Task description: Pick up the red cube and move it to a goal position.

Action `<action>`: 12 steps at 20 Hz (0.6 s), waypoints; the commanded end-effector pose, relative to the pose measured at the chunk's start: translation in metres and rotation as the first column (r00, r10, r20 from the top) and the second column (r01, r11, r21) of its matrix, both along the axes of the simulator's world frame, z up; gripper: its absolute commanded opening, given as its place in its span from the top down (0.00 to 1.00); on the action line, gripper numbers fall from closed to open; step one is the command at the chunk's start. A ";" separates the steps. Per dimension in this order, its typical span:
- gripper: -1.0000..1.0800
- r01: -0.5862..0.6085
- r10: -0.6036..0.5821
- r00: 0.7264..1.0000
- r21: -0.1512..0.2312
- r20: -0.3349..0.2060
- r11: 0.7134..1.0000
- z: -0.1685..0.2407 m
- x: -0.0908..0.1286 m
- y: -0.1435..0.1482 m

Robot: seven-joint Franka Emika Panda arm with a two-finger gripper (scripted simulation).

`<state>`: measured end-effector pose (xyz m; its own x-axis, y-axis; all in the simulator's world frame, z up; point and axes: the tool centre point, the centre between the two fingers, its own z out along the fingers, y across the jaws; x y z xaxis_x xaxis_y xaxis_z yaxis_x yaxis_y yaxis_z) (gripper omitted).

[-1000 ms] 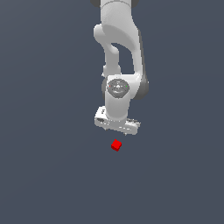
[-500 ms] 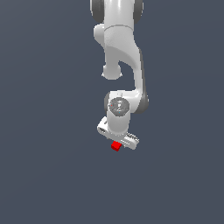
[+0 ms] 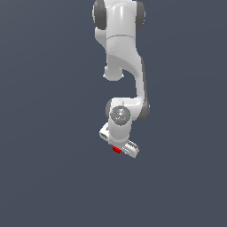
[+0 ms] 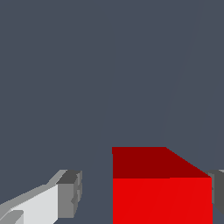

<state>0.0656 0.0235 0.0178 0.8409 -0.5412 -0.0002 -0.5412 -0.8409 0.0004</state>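
With the gripper (image 4: 144,197) spread wide around the cube (image 4: 162,199), which sits hard against one finger (image 4: 217,192), centre slightly, then close evenly before lifting.

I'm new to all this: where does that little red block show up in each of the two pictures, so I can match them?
Exterior view: the red cube is a small speck low in the picture, just under the white gripper, mostly hidden by it.
Wrist view: the red cube fills the lower part, between the two fingers, nearer one than the other.
Shared landmark: the gripper's fingers flanking the cube.
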 end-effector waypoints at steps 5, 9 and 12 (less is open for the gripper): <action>0.04 -0.006 0.006 1.000 0.000 0.000 1.000 0.002 0.000 0.000; 1.00 -0.006 0.006 1.000 0.000 0.000 1.000 0.002 0.000 0.000; 1.00 -0.006 0.006 1.000 0.000 0.000 1.000 0.002 0.000 0.000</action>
<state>0.0651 0.0232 0.0198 0.8440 -0.5364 -0.0002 -0.5364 -0.8440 0.0002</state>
